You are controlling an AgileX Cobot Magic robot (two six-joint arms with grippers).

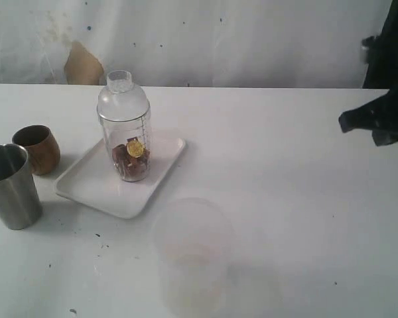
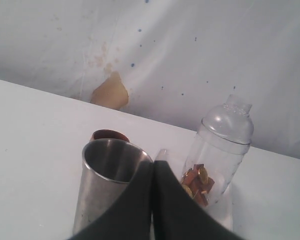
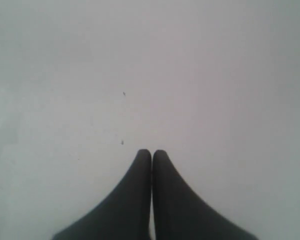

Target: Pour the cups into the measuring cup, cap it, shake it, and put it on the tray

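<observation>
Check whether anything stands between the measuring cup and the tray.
Nothing visible does: the measuring cup already stands upright on the tray, capped. The steel tumbler and wooden cup sit off the tray, beside it.

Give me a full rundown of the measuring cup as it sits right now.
The measuring cup is a tall clear plastic cylinder with printed graduation marks down one side. A clear domed cap with a small neck closes its top. It stands upright on the white tray. At its bottom lie brown pieces and one round gold piece. Nothing else touches it.
</observation>
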